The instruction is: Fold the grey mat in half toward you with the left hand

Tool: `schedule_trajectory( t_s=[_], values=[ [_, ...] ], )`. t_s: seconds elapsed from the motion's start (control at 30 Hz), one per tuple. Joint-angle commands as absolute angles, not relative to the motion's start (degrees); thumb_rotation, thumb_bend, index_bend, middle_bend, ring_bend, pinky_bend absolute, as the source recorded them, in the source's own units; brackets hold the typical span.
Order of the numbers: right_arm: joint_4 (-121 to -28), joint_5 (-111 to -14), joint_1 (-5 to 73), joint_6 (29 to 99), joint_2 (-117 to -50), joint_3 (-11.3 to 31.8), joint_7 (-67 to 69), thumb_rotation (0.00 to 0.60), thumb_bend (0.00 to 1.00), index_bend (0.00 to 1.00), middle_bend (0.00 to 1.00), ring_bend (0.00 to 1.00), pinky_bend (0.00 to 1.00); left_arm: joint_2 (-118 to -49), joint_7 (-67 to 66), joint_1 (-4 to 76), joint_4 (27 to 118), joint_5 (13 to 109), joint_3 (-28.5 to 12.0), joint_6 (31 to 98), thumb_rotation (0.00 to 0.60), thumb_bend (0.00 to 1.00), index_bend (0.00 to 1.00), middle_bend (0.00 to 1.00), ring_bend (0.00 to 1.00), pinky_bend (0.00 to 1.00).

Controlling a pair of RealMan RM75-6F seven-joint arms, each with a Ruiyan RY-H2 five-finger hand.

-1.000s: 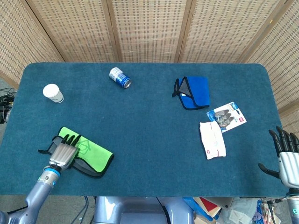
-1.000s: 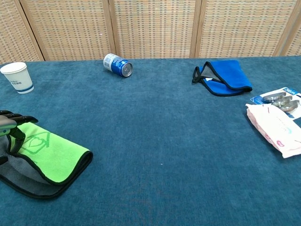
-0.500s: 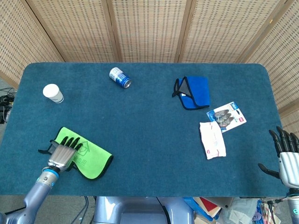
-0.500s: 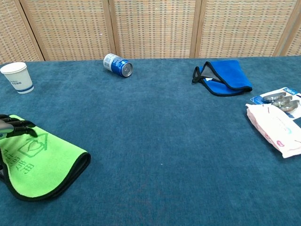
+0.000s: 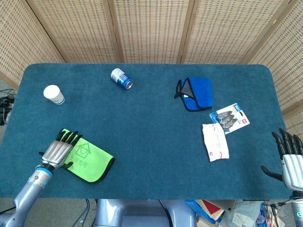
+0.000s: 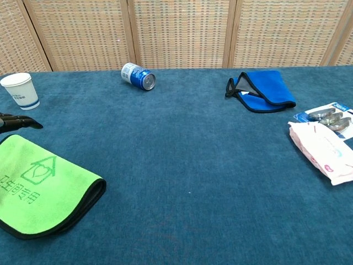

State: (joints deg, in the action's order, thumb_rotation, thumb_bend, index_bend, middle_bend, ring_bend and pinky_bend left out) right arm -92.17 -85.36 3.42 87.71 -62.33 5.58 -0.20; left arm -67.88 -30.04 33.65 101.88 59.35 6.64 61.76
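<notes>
The mat (image 5: 90,156) lies folded at the table's near left corner, its green printed face up with a black trim edge; no grey shows. In the chest view the mat (image 6: 41,187) lies flat and doubled. My left hand (image 5: 57,150) hovers at the mat's left edge with fingers spread and nothing in them. Only its dark fingertips (image 6: 16,121) show in the chest view, just beyond the mat's far corner. My right hand (image 5: 289,161) hangs open off the table's near right corner, holding nothing.
A paper cup (image 5: 54,94) stands at the far left. A blue can (image 5: 121,79) lies on its side at the back. A folded blue cloth (image 5: 196,93), a blister pack (image 5: 230,118) and a white packet (image 5: 215,142) sit on the right.
The green layer slid over the last grey strip of the mat. My left hand then came off the mat and moved left. The right hand stayed still.
</notes>
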Motion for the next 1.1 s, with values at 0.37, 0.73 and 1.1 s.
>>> schedule_trajectory(
  t_s=[0.37,0.73,1.1],
  values=[
    [-92.3,-85.4,3.4,87.7,-62.4,5.6,-0.5,0.600,0.00,0.00,0.00,0.00,0.00,-68.9,-14.3,30.8,91.2,65.7,2.9,59.9,0.600,0.27,0.00,0.00,0.00,0.00],
    [-92.4,-86.2,3.5,87.8,-62.5,5.3,-0.5,0.600,0.00,0.00,0.00,0.00,0.00,-67.4,-10.7,20.6,93.5,70.6,0.6,79.5,0.600,0.27,0.00,0.00,0.00,0.00],
    [-91.7,-87.2,3.3,89.0,-62.8,5.4,0.8,0.600,0.00,0.00,0.00,0.00,0.00,-63.7,-11.4,11.3,102.6,73.9,3.0,90.3,0.600,0.27,0.00,0.00,0.00,0.00]
  ],
)
